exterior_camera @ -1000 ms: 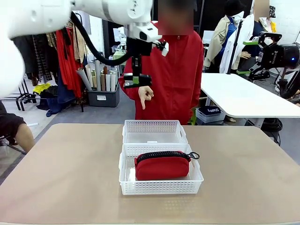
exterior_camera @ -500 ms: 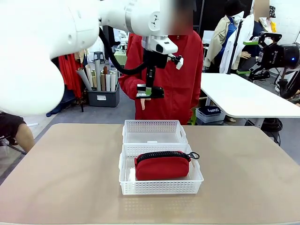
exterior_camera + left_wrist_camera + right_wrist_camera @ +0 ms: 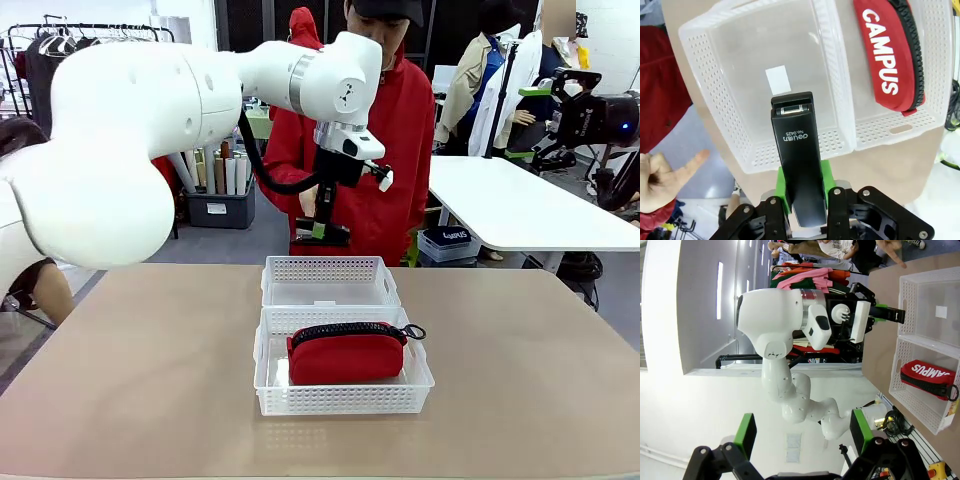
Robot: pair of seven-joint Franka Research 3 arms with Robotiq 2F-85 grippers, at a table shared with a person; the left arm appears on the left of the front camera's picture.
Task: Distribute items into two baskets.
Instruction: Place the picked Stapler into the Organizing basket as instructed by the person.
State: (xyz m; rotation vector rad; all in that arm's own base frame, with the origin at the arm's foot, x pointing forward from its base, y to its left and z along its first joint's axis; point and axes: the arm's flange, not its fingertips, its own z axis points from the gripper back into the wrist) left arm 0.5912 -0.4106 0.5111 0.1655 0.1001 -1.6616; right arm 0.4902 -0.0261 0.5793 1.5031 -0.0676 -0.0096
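Hovering: left pincer (image 3: 802, 200) clamped on stapler (image 3: 797, 155) above far basket (image 3: 330, 280) | right pincer (image 3: 800, 435) apart, raised

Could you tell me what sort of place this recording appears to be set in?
Probably a robotics lab or workshop with clothing about: a white robot arm works at a tan table, garments hang on a clothes rack, and another white table stands behind.

In the left wrist view the black stapler (image 3: 799, 165) sits between the green pads (image 3: 826, 172) of the left end effector (image 3: 802, 187), and its rear end is hidden between them. The red pouch (image 3: 890, 50) is cut off by the top edge. In the front view the stapler is small but can be made out.
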